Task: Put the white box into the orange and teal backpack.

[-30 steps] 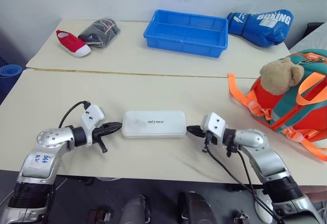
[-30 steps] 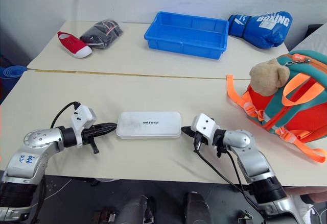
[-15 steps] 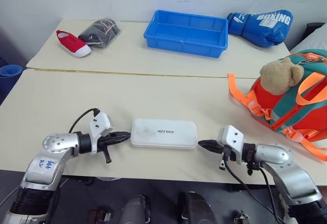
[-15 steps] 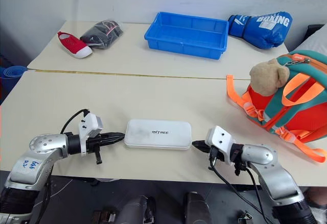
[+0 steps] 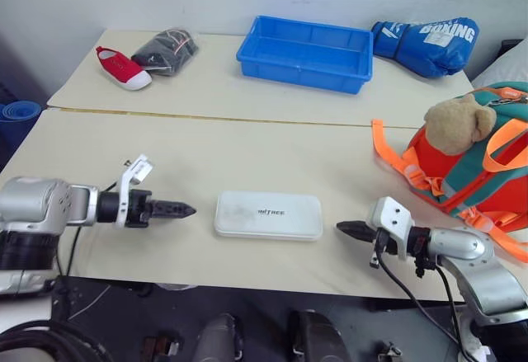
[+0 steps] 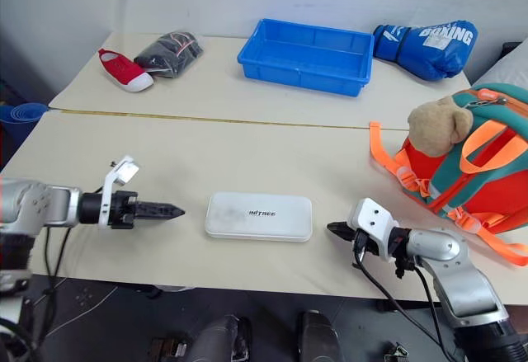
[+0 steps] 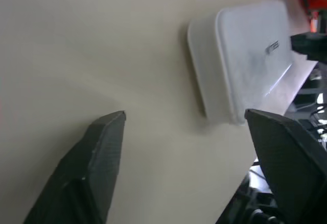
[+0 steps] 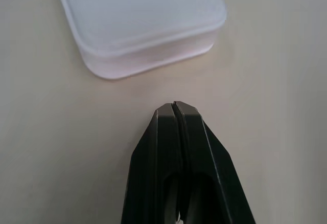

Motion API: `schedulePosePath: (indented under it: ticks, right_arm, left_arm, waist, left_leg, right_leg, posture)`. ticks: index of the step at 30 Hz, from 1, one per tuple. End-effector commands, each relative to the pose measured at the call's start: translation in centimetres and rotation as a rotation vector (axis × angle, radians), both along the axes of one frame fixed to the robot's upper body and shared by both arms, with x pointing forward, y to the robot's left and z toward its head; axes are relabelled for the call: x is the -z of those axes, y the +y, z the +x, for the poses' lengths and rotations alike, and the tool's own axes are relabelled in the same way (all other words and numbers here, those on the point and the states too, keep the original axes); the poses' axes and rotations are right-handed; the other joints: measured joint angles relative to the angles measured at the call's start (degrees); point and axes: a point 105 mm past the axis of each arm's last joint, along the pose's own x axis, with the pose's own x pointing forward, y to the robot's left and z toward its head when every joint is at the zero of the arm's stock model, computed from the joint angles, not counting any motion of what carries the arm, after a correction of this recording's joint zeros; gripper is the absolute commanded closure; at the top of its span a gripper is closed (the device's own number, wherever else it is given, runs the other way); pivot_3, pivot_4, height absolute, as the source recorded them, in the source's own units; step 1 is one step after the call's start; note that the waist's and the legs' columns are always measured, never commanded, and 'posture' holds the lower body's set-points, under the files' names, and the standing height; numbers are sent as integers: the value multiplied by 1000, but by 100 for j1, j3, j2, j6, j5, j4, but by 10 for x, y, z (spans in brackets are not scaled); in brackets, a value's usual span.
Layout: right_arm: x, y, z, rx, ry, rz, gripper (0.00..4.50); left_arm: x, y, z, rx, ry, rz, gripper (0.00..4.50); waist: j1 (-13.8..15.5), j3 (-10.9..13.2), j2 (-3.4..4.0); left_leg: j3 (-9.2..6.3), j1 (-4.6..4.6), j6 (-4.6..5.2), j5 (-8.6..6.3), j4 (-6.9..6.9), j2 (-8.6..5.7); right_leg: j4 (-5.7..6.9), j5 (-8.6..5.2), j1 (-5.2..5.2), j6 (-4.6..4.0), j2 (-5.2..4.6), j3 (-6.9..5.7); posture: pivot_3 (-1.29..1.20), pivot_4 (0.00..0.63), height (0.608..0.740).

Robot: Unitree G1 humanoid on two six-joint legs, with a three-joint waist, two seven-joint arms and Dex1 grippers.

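The white box (image 5: 268,215) lies flat on the near part of the worktop (image 5: 247,143), lid up, with small dark lettering on it. Nothing touches it. The left gripper (image 5: 183,209) points at the box's left end from just beside it; in the left wrist view its fingers (image 7: 99,152) stand wide apart with only bare worktop between them, holding nothing. The right gripper (image 5: 346,229) points at the box's right end, a small gap away; its fingers (image 8: 176,132) are pressed together, tips meeting, with nothing in them.

The backpack (image 5: 470,164) sits at the right edge of the worktop, well apart from the box, orange with teal trim, a tan plush bear (image 5: 456,123) on its front and orange straps trailing onto the worktop. On the far half stand a blue tray (image 5: 304,52), a blue boxing glove (image 5: 425,42), a red shoe (image 5: 122,67) and a dark bagged item (image 5: 165,50).
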Motion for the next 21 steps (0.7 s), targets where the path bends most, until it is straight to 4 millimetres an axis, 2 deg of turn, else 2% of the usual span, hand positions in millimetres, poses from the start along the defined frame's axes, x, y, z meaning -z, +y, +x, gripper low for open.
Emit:
schedulePosePath:
  ticks: [1, 4, 10, 18, 21]
  right_arm:
    - [-1, 4, 1, -39, -13, -14, 4500]
    - [1, 10, 7, -64, -14, -24, 4500]
    - [1, 24, 14, -98, -23, -18, 4500]
    - [5, 39, 13, -156, -21, -9, 4500]
    - [5, 42, 12, -165, -23, 2, 4500]
  left_arm:
    - [-1, -12, 4, 2, 46, -29, 29]
    - [5, -26, -3, 70, 77, -30, 29]
    - [15, -40, 1, 61, 117, -69, 29]
    - [16, -61, 4, 85, 145, -144, 29]
    - [11, -67, 3, 106, 146, -189, 29]
  waist:
    - [37, 2, -5]
    - [26, 4, -8]
    - [66, 4, -8]
    - [64, 4, -8]
    - [63, 4, -9]
  left_leg:
    - [0, -1, 0, 0, 5, 0]
    - [3, -1, -1, 0, 9, 2]
    - [1, 1, -2, 0, 25, 3]
    - [-1, 2, -2, -1, 31, -1]
    - [-1, 2, -2, -1, 35, -1]
  right_leg:
    - [2, 0, 0, 0, 1, 1]
    - [4, 0, -1, 0, 2, 7]
    - [7, 0, 3, 0, -3, 9]
    - [12, 0, 7, 0, -9, 8]
    - [15, 0, 8, 0, -9, 7]
  posture:
    - [0, 150, 740]
    - [0, 150, 740]
    - [0, 150, 740]
    - [0, 150, 740]
    - [0, 150, 740]
